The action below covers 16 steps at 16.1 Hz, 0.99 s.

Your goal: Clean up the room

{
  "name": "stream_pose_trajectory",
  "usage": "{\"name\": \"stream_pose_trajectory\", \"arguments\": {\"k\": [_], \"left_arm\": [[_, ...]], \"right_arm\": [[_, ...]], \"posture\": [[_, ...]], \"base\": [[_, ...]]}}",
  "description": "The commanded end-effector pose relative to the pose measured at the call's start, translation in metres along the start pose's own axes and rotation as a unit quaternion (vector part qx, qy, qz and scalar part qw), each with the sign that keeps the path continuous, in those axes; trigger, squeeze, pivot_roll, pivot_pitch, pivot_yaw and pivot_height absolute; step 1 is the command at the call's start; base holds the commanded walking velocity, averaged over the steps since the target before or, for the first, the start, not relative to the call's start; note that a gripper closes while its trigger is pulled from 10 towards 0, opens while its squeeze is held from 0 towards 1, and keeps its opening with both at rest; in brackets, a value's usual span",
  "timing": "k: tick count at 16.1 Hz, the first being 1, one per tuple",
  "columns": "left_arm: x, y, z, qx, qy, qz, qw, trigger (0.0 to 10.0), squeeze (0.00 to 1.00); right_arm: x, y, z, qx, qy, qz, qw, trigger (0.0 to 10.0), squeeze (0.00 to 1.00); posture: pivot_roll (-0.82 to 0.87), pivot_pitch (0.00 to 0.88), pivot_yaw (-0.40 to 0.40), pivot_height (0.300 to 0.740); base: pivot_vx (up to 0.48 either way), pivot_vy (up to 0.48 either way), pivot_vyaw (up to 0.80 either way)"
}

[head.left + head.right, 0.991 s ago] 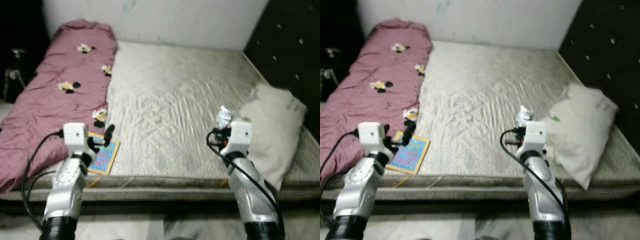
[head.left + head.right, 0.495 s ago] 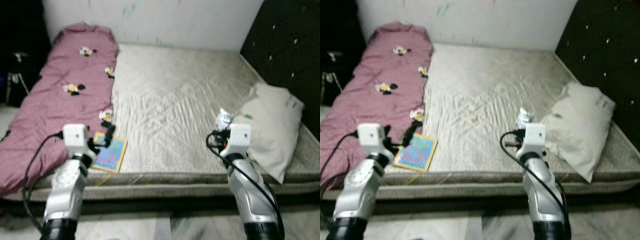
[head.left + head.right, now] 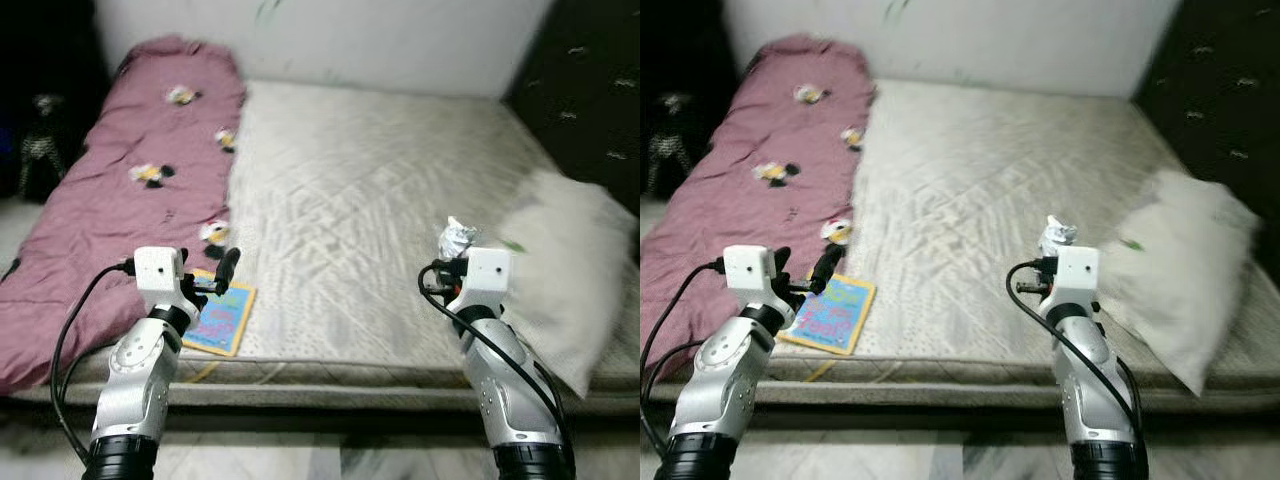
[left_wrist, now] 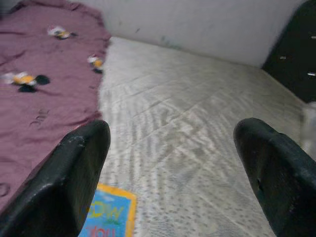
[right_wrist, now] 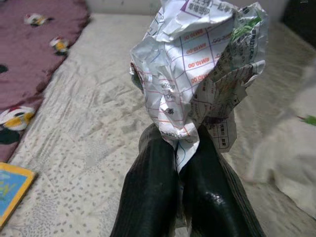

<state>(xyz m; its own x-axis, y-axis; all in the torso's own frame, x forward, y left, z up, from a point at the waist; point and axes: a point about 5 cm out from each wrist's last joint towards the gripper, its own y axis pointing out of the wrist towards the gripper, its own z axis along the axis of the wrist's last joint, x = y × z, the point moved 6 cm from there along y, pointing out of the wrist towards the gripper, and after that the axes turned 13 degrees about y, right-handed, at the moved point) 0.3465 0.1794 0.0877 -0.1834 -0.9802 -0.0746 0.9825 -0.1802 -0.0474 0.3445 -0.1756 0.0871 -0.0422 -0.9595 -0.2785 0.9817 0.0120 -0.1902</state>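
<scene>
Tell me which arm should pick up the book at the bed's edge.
Left. The left gripper is open and hovers nearer the book, while the right gripper is shut on crumpled paper.

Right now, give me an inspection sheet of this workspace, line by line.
Surface: bed mattress, pale rumpled sheet.
Job's things: crumpled paper pinched in the right gripper; colourful book flat at the bed's near edge.
Clutter: maroon blanket along the bed's left side; white pillow on the right.
Grippers: left gripper open, high above the bed.
Cables: black leads on both arms.
Surroundings: white wall, dark headboard.
</scene>
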Motion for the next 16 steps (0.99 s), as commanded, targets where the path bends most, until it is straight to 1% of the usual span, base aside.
{"name": "stream_pose_trajectory", "arguments": {"k": [1,2,5,8,11,13,15,16], "left_arm": [[0.0,0.001,0.006,0.009,0.004,-0.001,1.0,10.0,0.0],[0.0,0.001,0.005,0.008,0.005,0.0,1.0,10.0,0.0],[-0.002,0.001,-0.002,-0.012,0.017,0.013,1.0,10.0,0.0],[-0.004,0.001,-0.004,-0.018,0.007,0.018,1.0,10.0,0.0],[-0.004,0.001,-0.004,-0.018,0.007,0.019,1.0,10.0,0.0],[-0.002,0.001,0.0,-0.008,-0.007,0.011,1.0,10.0,0.0],[-0.003,0.002,0.0,-0.007,-0.012,0.012,1.0,10.0,0.0],[-0.004,0.002,0.0,-0.008,-0.013,0.011,1.0,10.0,0.0]], "right_arm": [[0.0,0.001,0.002,0.002,0.0,-0.001,1.0,10.0,0.0],[0.0,0.002,0.002,0.002,-0.001,-0.001,1.0,10.0,0.0],[0.0,0.002,0.002,0.002,-0.003,-0.001,1.0,10.0,0.0],[0.0,0.002,0.001,0.002,-0.003,-0.001,1.0,10.0,0.0],[0.0,0.002,0.002,0.004,-0.001,0.001,1.0,10.0,0.0],[-0.001,0.003,0.003,0.006,-0.002,0.003,1.0,10.0,0.0],[-0.002,0.004,0.004,0.007,-0.004,0.006,1.0,10.0,0.0],[-0.005,0.005,0.006,0.011,-0.006,0.013,1.0,10.0,0.0]], "posture": [[-0.03,0.0,-0.081,0.74],[-0.03,0.0,-0.081,0.74],[-0.03,0.0,-0.082,0.74],[-0.03,0.0,-0.082,0.74],[-0.03,0.0,-0.084,0.74],[-0.03,0.0,-0.084,0.74],[-0.02,0.0,-0.095,0.74],[-0.02,0.0,-0.095,0.74]], "base": [[0.409,0.0,0.0],[0.405,0.0,0.0],[0.0,0.0,0.0],[0.0,0.0,0.0],[0.0,0.48,0.0],[0.0,0.48,0.0],[0.0,0.48,0.0],[0.0,0.48,0.0]]}}
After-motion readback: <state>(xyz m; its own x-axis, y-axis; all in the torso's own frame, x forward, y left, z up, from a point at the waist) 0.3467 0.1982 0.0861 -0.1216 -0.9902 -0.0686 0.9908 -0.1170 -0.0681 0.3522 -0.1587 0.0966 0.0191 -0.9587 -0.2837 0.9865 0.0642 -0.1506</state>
